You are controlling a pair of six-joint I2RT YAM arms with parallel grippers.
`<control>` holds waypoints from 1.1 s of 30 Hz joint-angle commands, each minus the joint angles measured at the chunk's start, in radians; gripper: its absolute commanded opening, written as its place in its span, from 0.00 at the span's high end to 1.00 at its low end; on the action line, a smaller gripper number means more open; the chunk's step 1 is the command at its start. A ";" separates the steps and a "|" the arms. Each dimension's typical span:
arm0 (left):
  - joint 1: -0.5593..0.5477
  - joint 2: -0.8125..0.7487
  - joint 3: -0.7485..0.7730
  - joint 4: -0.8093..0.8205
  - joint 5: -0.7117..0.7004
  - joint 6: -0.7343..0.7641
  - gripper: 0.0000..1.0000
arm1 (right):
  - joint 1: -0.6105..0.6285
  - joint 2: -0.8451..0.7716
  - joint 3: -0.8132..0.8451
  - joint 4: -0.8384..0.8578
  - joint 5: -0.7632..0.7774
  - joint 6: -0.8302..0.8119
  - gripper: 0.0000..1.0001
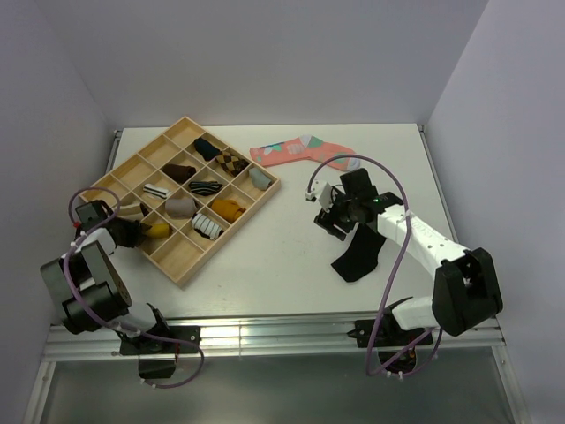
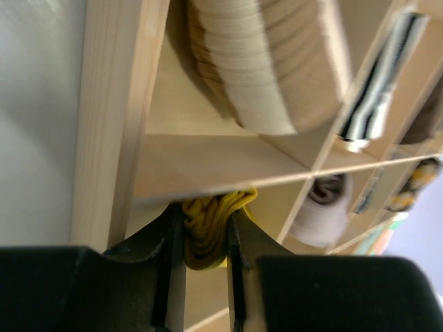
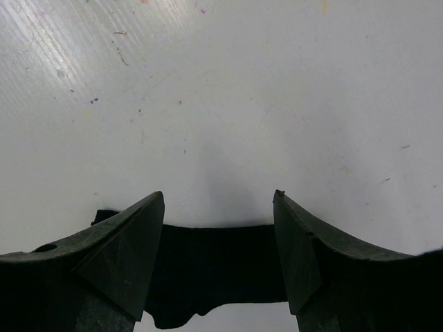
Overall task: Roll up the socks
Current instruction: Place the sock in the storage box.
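left gripper is clamped tight on the mustard-yellow sock, a bunched roll pinched between its fingers, right at a divider of the wooden tray just ahead. over to the right gripper: jaws spread wide, hanging over the white table, the black sock lying flat just beneath and behind its fingertips.
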 commanded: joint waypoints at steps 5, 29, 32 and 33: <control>-0.050 0.084 0.052 -0.072 -0.119 0.054 1.00 | -0.007 0.014 -0.004 0.004 0.004 0.010 0.28; -0.074 -0.121 0.243 -0.267 -0.150 0.166 0.38 | -0.009 0.023 0.002 -0.024 0.027 0.002 0.28; -0.076 -0.164 0.286 -0.291 -0.121 0.185 0.38 | -0.010 0.019 0.007 -0.050 0.029 0.002 0.28; -0.077 -0.172 0.297 -0.296 -0.113 0.189 0.37 | -0.010 0.016 0.003 -0.056 0.030 0.001 0.28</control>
